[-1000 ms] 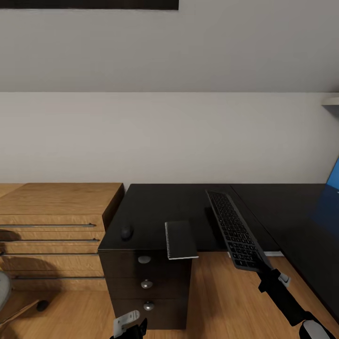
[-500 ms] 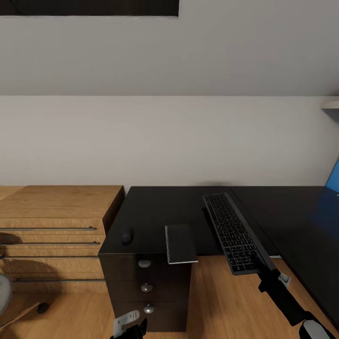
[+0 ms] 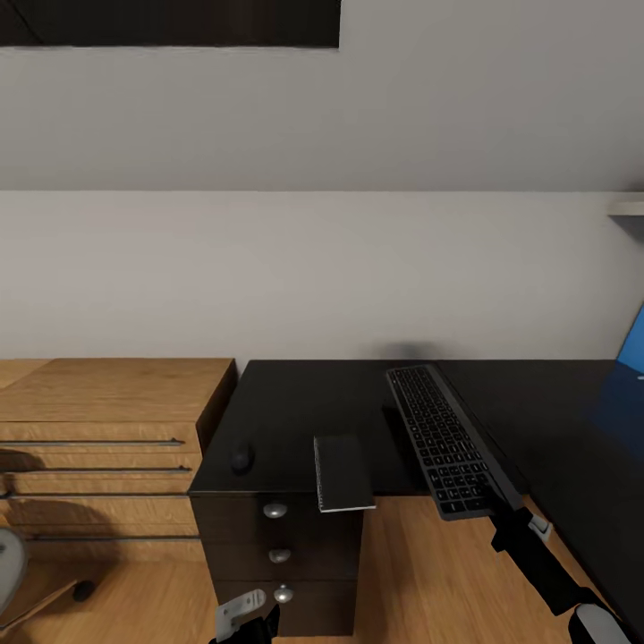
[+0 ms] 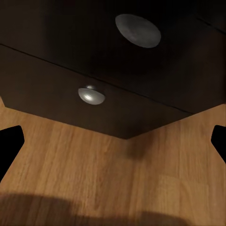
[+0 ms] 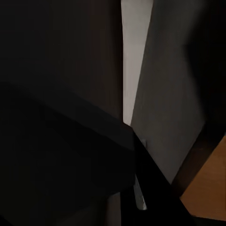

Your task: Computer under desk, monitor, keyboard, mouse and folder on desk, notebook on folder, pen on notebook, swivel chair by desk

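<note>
— Well, where was the keyboard (image 3: 447, 440) kept?
— It was gripped by the right tool (image 3: 506, 521), tilted above the bench (image 3: 295, 402), beside the notebook (image 3: 343, 473).
— The risk?
— The notebook could be knocked off.

So the body itself is mostly matte black with a few pale bits. The right arm (image 3: 537, 563) is a chunky, boxy black link, and there's a rounded light-grey cap (image 3: 595, 623) at its lower end, plus a small grey-white tab (image 3: 539, 529) sticking off the side near the gripper end. The left gripper (image 3: 243, 617) is black too, with a light-grey angled plate on top that has a couple of small dark dots, probably screws. In the left wrist view its fingertips (image 4: 9, 146) are plain black wedges on both edges. The right wrist view is mostly dark, with a pale strip and a bit of wooden floor showing.
</note>
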### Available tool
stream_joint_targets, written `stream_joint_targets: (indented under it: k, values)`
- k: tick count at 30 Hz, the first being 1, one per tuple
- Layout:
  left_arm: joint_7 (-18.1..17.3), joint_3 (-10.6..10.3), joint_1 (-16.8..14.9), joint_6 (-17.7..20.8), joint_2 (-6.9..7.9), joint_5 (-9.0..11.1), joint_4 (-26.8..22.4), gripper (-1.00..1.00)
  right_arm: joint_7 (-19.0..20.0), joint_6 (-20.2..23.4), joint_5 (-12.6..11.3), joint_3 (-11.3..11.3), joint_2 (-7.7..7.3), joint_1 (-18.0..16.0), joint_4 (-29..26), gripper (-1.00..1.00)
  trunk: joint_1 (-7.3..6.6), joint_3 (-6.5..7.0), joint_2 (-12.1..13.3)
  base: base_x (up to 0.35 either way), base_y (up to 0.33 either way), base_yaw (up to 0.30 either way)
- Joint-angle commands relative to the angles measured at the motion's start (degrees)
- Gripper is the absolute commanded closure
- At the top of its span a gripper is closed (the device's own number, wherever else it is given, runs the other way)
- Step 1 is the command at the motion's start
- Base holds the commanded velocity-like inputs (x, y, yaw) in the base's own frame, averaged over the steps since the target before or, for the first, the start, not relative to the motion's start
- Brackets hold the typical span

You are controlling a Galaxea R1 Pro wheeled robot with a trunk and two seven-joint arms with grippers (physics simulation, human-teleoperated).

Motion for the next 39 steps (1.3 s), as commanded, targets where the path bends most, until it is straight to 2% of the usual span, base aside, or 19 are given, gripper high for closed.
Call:
stream_joint_targets:
  k: [1,7,16,24,26,30,39]
  values:
    - [0.4,-0.15,-0.02,0.19,0.03,0.45,-0.1,-1.0,-0.1,0.38,-0.28,-0.05,-0.03,-0.03,-0.15,1.0,-0.23,0.12,0.39,0.0,0.0,0.0]
    - [0.4,-0.15,-0.02,0.19,0.03,0.35,-0.1,-1.0,-0.79,0.38,-0.23,-0.11,-0.1,-0.03,-0.48,1.0,-1.55,1.2,2.79,0.0,0.0,0.0]
    - [0.4,-0.06,-0.02,0.17,0.15,0.3,-0.11,-1.0,-2.87,0.38,-0.2,-0.17,-0.23,-0.03,-1.02,1.0,-1.55,1.2,2.79,0.0,0.0,0.0]
    - [0.35,0.1,-0.02,-1.22,0.29,0.36,2.72,-1.0,-5.39,0.44,-0.19,-0.13,-2.52,-0.03,-2.78,1.0,-1.55,1.2,2.79,-0.024,0.0,0.0]
    - [0.33,0.11,-0.02,-3.41,0.34,0.39,4.21,-1.0,-6.44,0.41,-0.2,-0.18,-2.79,-0.03,-2.87,1.0,-1.55,1.2,2.79,-0.166,0.0,0.0]
    - [0.32,0.11,-0.02,-5.26,0.37,0.32,6.39,-1.0,-7.2,0.34,-0.2,-0.2,-2.96,-0.03,-2.92,1.0,-1.55,1.2,2.79,-0.26,0.0,0.0]
    - [0.31,0.12,-0.02,-5.93,0.36,0.24,7.21,-1.0,-7.2,0.16,-0.26,-0.21,-3.31,-0.03,-3.18,1.0,-1.55,1.2,2.79,-0.319,0.0,0.0]
